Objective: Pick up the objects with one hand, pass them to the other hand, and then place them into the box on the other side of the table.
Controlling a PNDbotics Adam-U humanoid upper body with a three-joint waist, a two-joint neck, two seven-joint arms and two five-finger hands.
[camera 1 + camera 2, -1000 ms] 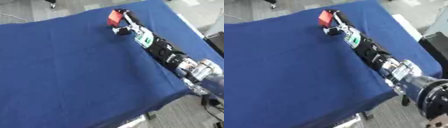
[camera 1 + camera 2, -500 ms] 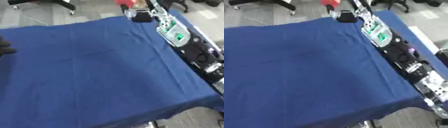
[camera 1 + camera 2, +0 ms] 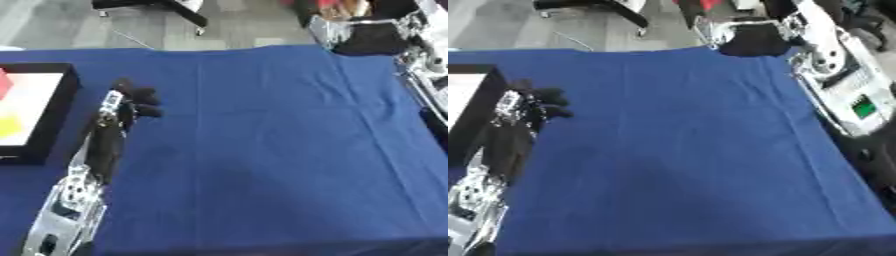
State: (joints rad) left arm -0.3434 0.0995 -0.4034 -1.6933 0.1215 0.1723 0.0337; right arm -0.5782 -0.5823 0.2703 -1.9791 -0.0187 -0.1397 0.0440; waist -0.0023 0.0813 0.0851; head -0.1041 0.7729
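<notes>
Surface: blue cloth-covered table [image 3: 262, 150], grey floor beyond the far edge.
Box: black-walled box [image 3: 54, 117] at the left edge, red block [image 3: 4, 82] and yellow piece [image 3: 7, 125] inside.
Left hand [image 3: 131, 97]: just right of the box, fingers extended, holding nothing.
Right hand [image 3: 750, 37]: far right; finger state unclear.
Handling: block looks rigid and light (a judgement); take it by opposite flat faces.
</notes>
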